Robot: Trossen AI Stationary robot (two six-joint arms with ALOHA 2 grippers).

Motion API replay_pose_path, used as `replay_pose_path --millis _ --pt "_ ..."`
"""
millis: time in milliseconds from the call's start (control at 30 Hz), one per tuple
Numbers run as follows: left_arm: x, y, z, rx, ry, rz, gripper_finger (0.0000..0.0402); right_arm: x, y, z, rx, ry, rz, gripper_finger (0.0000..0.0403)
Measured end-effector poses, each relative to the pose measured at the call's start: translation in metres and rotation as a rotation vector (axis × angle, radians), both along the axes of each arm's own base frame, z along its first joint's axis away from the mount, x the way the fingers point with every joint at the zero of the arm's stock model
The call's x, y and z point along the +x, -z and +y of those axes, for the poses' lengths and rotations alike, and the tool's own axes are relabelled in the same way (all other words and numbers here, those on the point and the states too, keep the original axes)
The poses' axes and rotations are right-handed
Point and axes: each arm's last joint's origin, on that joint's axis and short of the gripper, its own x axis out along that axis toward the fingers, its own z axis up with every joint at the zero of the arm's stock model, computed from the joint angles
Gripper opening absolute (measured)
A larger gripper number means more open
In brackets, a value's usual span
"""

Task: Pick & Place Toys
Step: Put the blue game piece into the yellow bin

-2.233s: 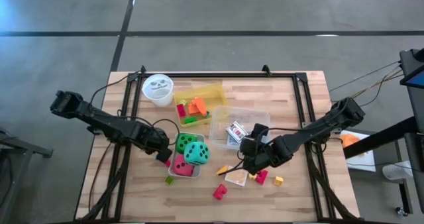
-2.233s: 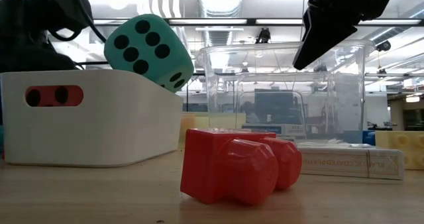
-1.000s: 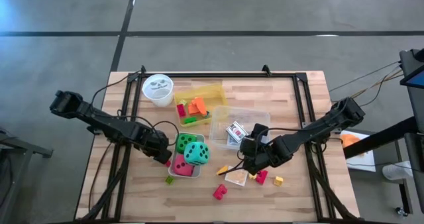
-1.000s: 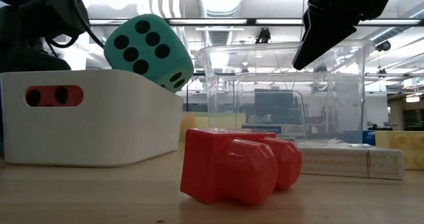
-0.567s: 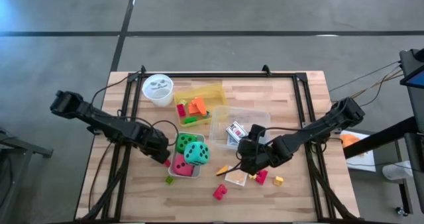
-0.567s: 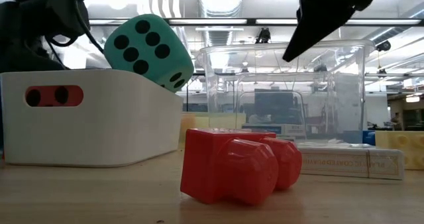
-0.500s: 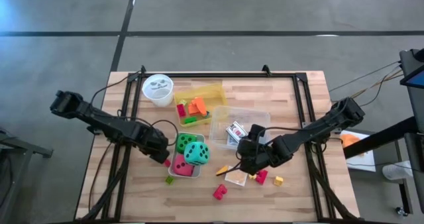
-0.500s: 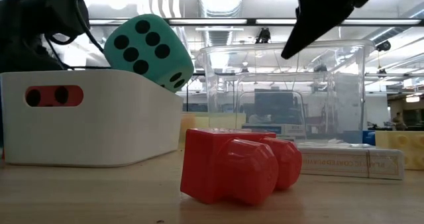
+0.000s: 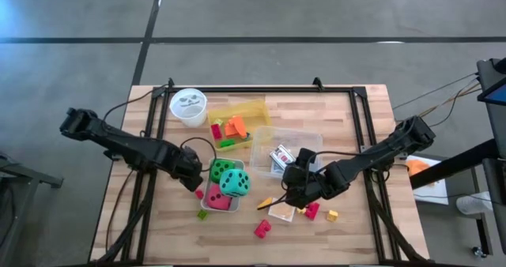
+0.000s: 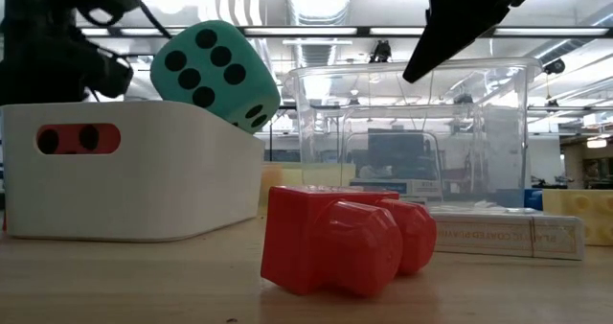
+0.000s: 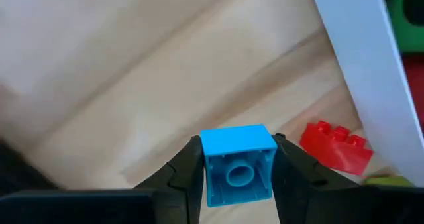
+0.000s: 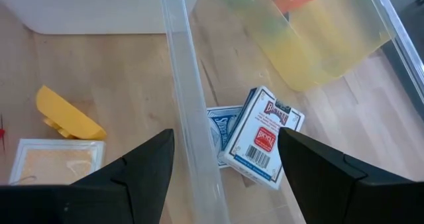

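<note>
Clearly, the left gripper (image 11: 238,174) is closed on a blue block (image 11: 237,163), which sits between its two fingers, above the wood of the table (image 9: 356,133), near the corner of the white bin (image 11: 361,71). A red block (image 11: 334,146) lies on the table just beside that bin wall; in the high view the blue block is hidden under the gripper (image 9: 192,178). The right gripper (image 12: 222,168) stands with its fingers apart and holds nothing; it hangs over the wall of the clear box (image 12: 189,98), and two card packs (image 12: 262,136) lie inside the box, just ahead of the fingers. Outside the wall, a yellow block (image 12: 66,121) and a flat pale pack (image 12: 50,159) lie on the table. The teal die (image 9: 234,182), green die (image 9: 221,169) and red die (image 9: 217,197) sit in the white bin. In the low view a big red block (image 10: 340,238) fills the front, and dark parts of both arms show at the upper edge, with a pointed finger of the right gripper in front of the clear box. The yellow tray (image 9: 245,113) holds orange and red blocks, partly blurred.
</note>
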Motion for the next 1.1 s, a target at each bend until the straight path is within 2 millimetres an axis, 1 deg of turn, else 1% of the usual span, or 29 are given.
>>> replay_pose_path --millis 167,333,433,500,600,700,833,933,1100 --pt "-0.001 -0.026 0.004 0.136 0.003 0.044 0.0120 0.000 0.000 0.000 0.003 -0.002 0.001 0.0263" --pt "0.005 -0.056 0.011 0.289 0.000 0.002 0.0120 0.000 0.000 0.000 0.011 0.008 -0.004 0.0263" --pt "0.012 -0.070 0.020 0.375 0.012 -0.052 0.0120 0.000 0.000 0.000 0.021 0.021 -0.012 0.0263" --pt "0.017 -0.075 0.030 0.410 0.002 -0.081 0.0120 0.001 -0.003 0.001 0.028 0.025 -0.021 0.0263" --pt "0.029 -0.079 0.050 0.416 0.008 -0.145 0.0120 0.002 -0.007 0.001 0.035 0.025 -0.035 0.0263" --pt "0.041 -0.079 0.073 0.368 0.037 -0.231 0.0120 0.003 -0.009 0.002 0.038 0.026 -0.042 0.0263" --pt "0.045 -0.073 0.098 0.305 0.021 -0.311 0.0120 0.002 -0.012 0.001 0.047 0.069 -0.072 0.0263" --pt "0.045 -0.072 0.109 0.315 0.001 -0.325 0.0120 0.000 -0.015 -0.001 0.059 0.085 -0.083 0.0263" --pt "0.048 -0.074 0.115 0.343 0.017 -0.366 0.0120 -0.002 -0.019 -0.002 0.053 0.088 -0.088 0.0263"
